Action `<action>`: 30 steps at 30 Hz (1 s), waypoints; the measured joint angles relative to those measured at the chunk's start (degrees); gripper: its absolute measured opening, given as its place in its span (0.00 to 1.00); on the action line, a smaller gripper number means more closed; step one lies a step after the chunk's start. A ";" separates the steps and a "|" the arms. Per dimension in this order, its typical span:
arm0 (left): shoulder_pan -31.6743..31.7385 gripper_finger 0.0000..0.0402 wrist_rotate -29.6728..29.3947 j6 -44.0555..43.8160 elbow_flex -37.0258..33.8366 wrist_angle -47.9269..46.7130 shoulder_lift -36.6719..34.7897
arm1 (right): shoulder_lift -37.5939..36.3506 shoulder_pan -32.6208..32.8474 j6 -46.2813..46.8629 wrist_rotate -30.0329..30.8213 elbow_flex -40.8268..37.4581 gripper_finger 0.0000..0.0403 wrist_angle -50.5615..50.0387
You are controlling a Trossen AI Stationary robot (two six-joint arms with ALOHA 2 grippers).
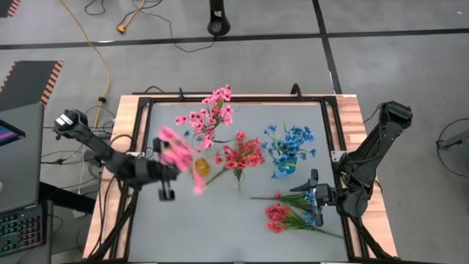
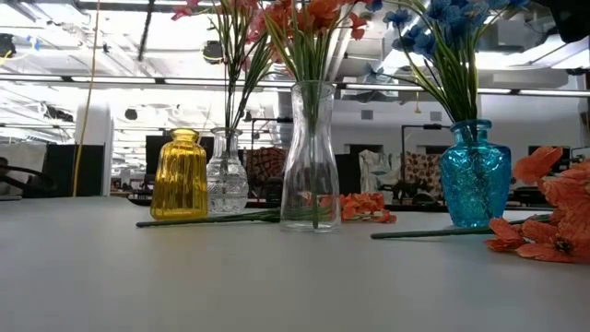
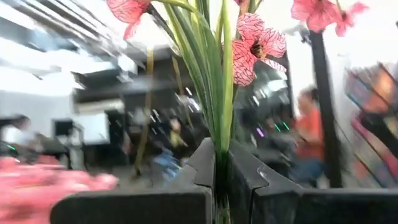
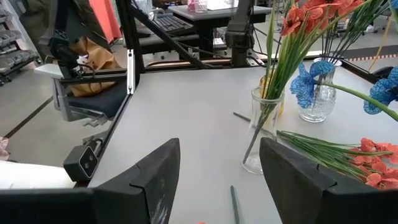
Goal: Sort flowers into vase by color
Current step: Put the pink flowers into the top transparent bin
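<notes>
Left gripper (image 1: 167,192) clamped on pink flower stem (image 3: 219,124), blossoms (image 1: 176,155) aloft just left of yellow vase (image 1: 201,167). Right gripper (image 1: 316,198) spread wide, empty, over coral flowers (image 1: 277,216) lying right of that vase. Step: delivering pink spray. Next: likely carry stem to vase holding pink flowers (image 1: 212,114), beyond yellow vase.

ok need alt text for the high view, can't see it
Seen from above, the left gripper holds a pink flower spray over the grey table. Vases of pink, coral-red and blue flowers stand mid-table; the right gripper waits open over loose coral-red sprays.
</notes>
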 joint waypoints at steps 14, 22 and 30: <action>24.65 0.00 13.85 -0.51 -14.68 15.31 -12.62 | 0.00 -2.99 0.00 0.03 0.00 0.62 0.02; 40.33 0.00 26.89 -13.64 -15.11 15.23 -8.06 | -0.02 -6.78 0.00 0.04 0.00 0.62 0.02; 46.88 0.00 32.65 -18.04 -15.14 21.36 0.05 | 0.00 -8.28 0.01 0.02 0.00 0.62 0.02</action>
